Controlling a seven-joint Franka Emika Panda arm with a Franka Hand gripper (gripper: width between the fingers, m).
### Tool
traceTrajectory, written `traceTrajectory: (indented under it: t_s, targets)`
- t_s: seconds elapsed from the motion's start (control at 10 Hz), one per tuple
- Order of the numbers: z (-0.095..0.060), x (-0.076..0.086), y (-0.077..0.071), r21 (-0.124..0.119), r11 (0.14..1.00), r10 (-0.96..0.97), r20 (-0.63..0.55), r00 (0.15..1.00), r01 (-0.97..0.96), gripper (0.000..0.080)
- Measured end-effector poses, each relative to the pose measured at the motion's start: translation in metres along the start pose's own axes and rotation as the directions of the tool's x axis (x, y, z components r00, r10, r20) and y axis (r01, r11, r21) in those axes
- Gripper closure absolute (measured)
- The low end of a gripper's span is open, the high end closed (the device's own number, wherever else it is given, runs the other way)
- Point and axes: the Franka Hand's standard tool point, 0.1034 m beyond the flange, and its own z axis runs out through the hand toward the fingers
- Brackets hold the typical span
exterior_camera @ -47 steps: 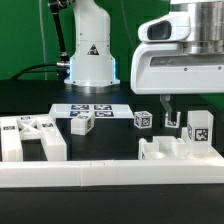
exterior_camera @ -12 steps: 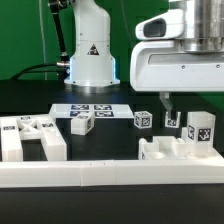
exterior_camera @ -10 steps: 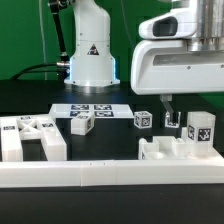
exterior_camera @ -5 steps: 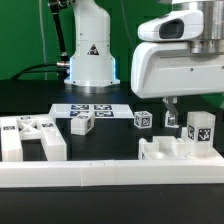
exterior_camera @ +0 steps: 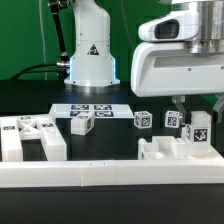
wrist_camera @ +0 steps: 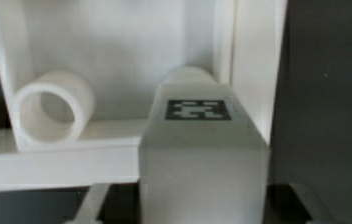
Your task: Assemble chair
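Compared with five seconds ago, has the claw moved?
Yes. The claw turned a little, closed, and now grips the tall tagged post.

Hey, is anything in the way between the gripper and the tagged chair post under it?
No, nothing visible is. The gripper is shut directly on the chair post, which fills the middle of the wrist view.

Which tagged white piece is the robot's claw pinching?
The tall upright post at the exterior view's far right; the gripper is shut on its top. The small cubes beside it stand free.
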Motion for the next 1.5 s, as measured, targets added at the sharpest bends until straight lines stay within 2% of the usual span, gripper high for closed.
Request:
traceTrajectory:
  t_s: [0.3, 0.5, 0.7, 1.1, 1.2, 1.3, 1.4, 1.5]
  targets:
    - [0.0005, -0.0004, 0.0009, 0.002, 0.982, 0.191, 0.002, 0.982, -0.191, 0.0509]
    - [0.0011, -0.0014, 0.0019, 0.006, 0.902, 0.433, 0.004, 0.902, -0.433, 0.0509]
    - [0.0017, -0.0028, 0.0000, 0.001, 0.789, 0.614, 0.001, 0.789, -0.614, 0.0509]
    - [0.0026, -0.0022, 0.0035, 0.012, 0.471, 0.882, 0.025, 0.471, -0.882, 0.0509]
    - [0.0026, -0.0023, 0.0036, 0.013, 0.450, 0.893, 0.029, 0.450, -0.893, 0.0509]
    - [0.0027, -0.0025, 0.0037, 0.011, 0.391, 0.920, 0.032, 0.391, -0.921, 0.0509]
    - [0.0029, -0.0024, 0.0036, 0.012, 0.417, 0.908, 0.032, 0.417, -0.909, 0.0509]
    - [0.0026, -0.0024, 0.0029, 0.013, 0.449, 0.893, 0.031, 0.450, -0.893, 0.0333]
